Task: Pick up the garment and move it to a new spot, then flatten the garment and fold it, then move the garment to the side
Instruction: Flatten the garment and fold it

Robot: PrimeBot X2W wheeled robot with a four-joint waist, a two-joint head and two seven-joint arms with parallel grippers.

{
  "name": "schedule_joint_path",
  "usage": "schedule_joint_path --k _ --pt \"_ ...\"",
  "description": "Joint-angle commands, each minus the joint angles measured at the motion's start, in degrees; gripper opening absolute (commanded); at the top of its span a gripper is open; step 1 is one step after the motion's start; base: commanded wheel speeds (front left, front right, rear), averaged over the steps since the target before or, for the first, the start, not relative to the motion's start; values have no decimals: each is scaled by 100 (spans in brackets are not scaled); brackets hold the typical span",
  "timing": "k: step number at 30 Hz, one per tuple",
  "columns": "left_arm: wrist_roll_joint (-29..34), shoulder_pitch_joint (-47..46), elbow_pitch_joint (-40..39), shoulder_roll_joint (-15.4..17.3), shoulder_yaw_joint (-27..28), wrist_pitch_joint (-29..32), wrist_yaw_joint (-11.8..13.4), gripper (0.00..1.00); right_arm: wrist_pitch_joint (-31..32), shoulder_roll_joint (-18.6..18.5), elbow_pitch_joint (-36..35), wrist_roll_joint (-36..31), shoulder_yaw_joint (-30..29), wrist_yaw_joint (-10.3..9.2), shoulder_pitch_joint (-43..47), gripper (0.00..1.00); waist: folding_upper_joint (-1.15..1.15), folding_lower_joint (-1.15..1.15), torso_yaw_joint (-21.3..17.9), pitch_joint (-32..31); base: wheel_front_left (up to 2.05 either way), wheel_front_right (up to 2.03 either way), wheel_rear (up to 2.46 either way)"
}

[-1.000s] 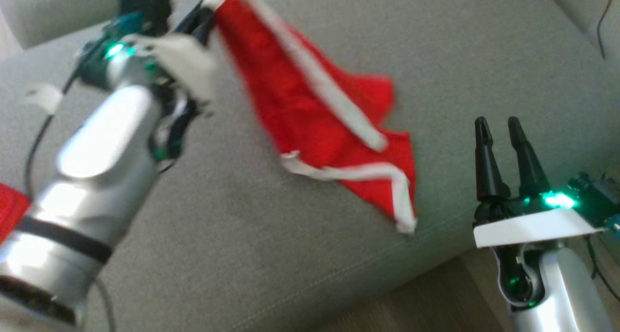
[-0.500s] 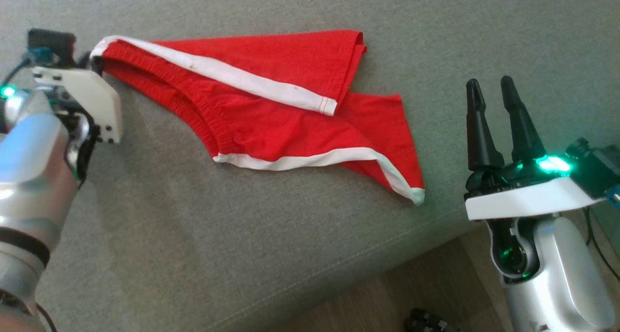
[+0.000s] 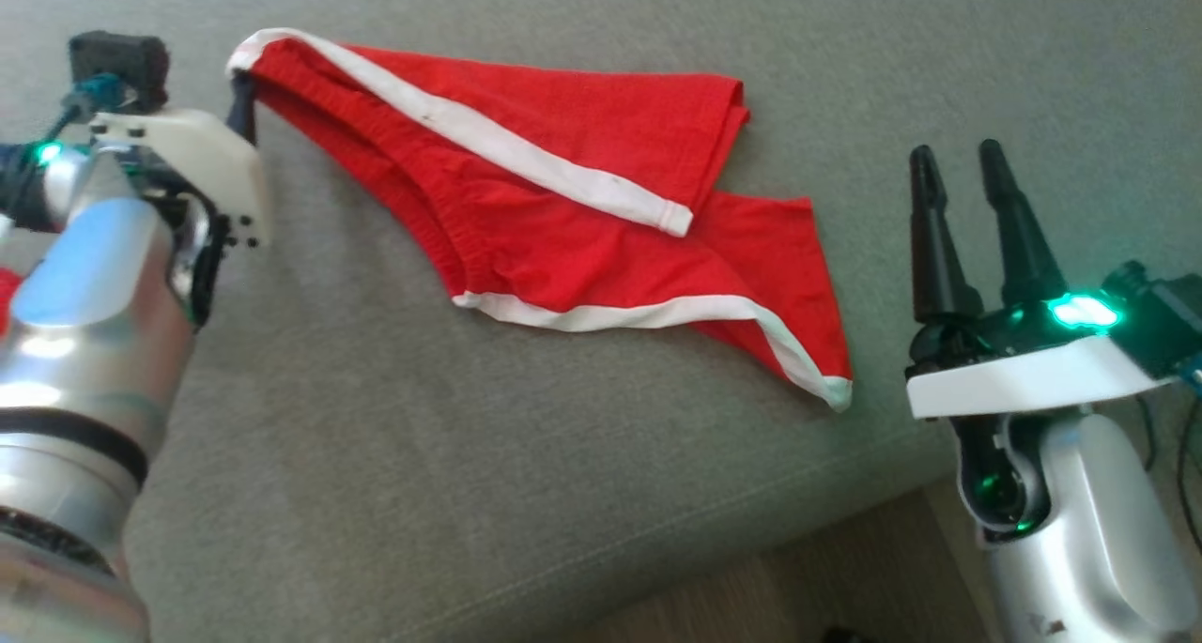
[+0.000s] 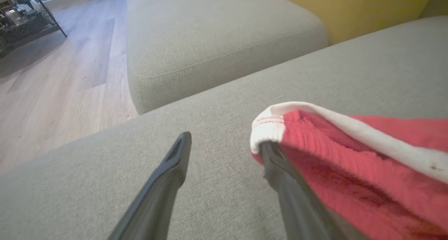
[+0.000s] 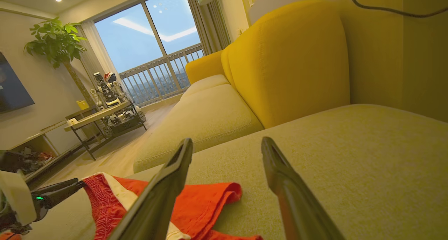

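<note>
Carrying surface: grey sofa seat point(image 3: 376, 436), with a yellow backrest point(image 5: 297, 57) behind.
Room: wooden floor point(image 4: 52, 93), balcony window point(image 5: 157, 40), potted plant point(image 5: 56, 40).
Garment point(image 3: 563, 202): red shorts with white trim, rumpled mid-seat, one leg near the front edge.
Left gripper point(image 4: 224, 145): jaws spread wide, waistband corner draped on one fingertip, unclamped.
Right gripper point(image 3: 956, 155): jaws apart, empty, by the front edge.

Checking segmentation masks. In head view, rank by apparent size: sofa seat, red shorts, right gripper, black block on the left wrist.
1. Grey sofa seat
2. Red shorts
3. Right gripper, though nearness to the camera inflates it
4. Black block
</note>
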Motion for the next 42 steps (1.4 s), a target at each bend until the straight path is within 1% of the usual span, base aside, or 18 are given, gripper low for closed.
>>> schedule_joint_path --k 1,3,6,13,14,16,20,24,28,32,34,35,37,40,42 --pt "-33 -331 -101 168 185 -117 -16 100 -51 0 -168 -71 40 -1 -170 100 0 0 184 -188 0 0 0" --pt "-4 -189 -240 46 162 -226 -45 100 -51 0 -117 -216 -100 -1 -126 100 0 0 419 -400 0 0 0" --pt "51 67 -388 -88 19 -250 -222 100 -51 0 -65 -353 -252 -1 -70 100 0 0 699 -583 0 0 0" --pt "46 577 -683 -212 -199 -185 -449 100 -51 0 7 -509 -289 -1 11 100 0 0 1129 -865 0 0 0" --pt "66 623 -734 -205 -229 -188 -438 100 -51 0 14 -522 -275 -1 21 100 0 0 1167 -894 0 0 0" --pt "119 687 -875 -168 -224 -225 -279 100 -51 0 28 -542 -249 -1 36 100 0 0 1222 -959 0 0 0" --pt "92 990 -1456 -117 39 -290 156 100 -51 0 58 -571 -301 -1 118 100 0 0 1325 -1127 0 0 0" --pt "401 1624 -2697 37 370 -299 697 100 -51 0 63 -645 -408 -1 271 100 0 0 1455 -1253 0 0 0" --pt "817 2608 -4043 171 792 -300 1315 100 -51 0 88 -783 -397 -1 426 100 0 0 1552 -1343 0 0 0" --pt "1198 3618 -5204 150 1284 -301 1739 100 -51 0 123 -827 -389 -1 608 100 0 0 1644 -1439 0 0 0" --pt "1361 4064 -5687 56 1544 -301 1822 100 -51 0 155 -879 -370 -1 706 100 0 0 1691 -1483 0 0 0" --pt "1361 4064 -5687 56 1544 -301 1822 100 -51 0 155 -879 -370 -1 706 100 0 0 1691 -1483 0 0 0" --pt "1512 4472 -6062 -76 1803 -301 1847 100 -51 0 181 -931 -348 -1 797 100 0 0 1734 -1527 0 0 0" --pt "1778 4952 -6413 -278 2071 -301 1756 100 -51 0 207 -953 -346 -1 904 100 0 0 1796 -1571 0 0 0" --pt "1945 5174 -6485 -387 2169 -301 1627 100 -51 0 231 -966 -347 -1 946 100 0 0 1836 -1574 0 0 0"
